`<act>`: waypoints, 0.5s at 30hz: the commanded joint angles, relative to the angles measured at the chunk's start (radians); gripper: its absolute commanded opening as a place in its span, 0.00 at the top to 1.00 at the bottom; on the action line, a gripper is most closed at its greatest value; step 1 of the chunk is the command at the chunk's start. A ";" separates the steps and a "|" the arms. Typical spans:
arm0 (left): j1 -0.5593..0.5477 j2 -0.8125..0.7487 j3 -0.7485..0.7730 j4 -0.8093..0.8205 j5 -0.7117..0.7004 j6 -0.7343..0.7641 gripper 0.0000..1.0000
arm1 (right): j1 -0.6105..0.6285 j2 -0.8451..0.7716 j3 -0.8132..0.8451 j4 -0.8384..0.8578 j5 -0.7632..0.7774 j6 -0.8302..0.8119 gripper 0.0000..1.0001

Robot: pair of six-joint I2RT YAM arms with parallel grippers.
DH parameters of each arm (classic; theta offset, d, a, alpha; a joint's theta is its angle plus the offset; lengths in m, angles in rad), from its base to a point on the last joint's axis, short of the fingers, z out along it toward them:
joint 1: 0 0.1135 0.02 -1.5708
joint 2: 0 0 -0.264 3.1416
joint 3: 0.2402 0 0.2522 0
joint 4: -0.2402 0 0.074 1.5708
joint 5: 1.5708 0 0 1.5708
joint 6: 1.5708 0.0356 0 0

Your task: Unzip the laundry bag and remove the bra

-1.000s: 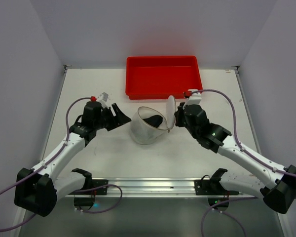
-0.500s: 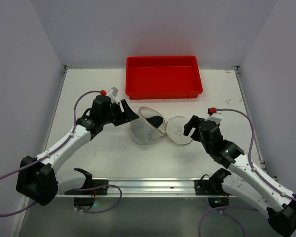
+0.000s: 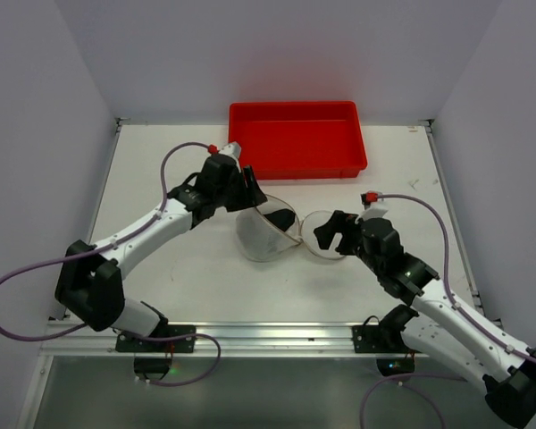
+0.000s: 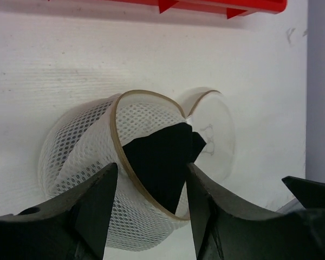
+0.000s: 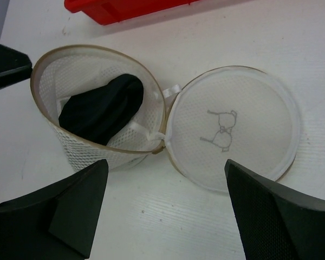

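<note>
White bench (image 3: 205,286). Red tray (image 3: 297,139) at 12 o'clock edge. Mesh laundry bag (image 3: 250,239) at centre, standing open; lid (image 5: 233,127) lying flat toward 3 o'clock.

White table (image 3: 196,277), matte, faintly textured surface, fills the middle of the top view. Plain pale grey walls enclose it: back wall (image 3: 277,54) across the top, left wall (image 3: 36,134) and right wall (image 3: 509,116) slanting down the frame sides. Metal rail (image 3: 268,332) runs along the table's bottom edge. Light even, diffuse; shadows soft and short.
</note>
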 commanded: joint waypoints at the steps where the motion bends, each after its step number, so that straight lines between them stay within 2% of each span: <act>1: -0.030 0.052 0.050 -0.073 -0.094 0.031 0.44 | -0.001 0.032 0.013 0.101 -0.080 -0.050 0.10; 5: -0.043 0.069 0.039 -0.124 -0.189 0.040 0.54 | -0.001 0.073 0.022 0.139 -0.123 -0.079 0.10; 9: -0.057 0.046 0.024 -0.172 -0.234 0.056 0.76 | -0.001 0.124 0.027 0.190 -0.166 -0.082 0.09; 10: -0.059 0.035 0.016 -0.176 -0.237 0.057 0.85 | -0.001 0.135 0.030 0.199 -0.184 -0.082 0.10; 13: -0.076 -0.018 -0.032 -0.176 -0.230 0.056 0.97 | -0.001 0.181 0.045 0.234 -0.222 -0.081 0.10; 15: -0.089 -0.058 -0.076 -0.166 -0.211 0.059 0.99 | -0.001 0.223 0.064 0.253 -0.235 -0.082 0.10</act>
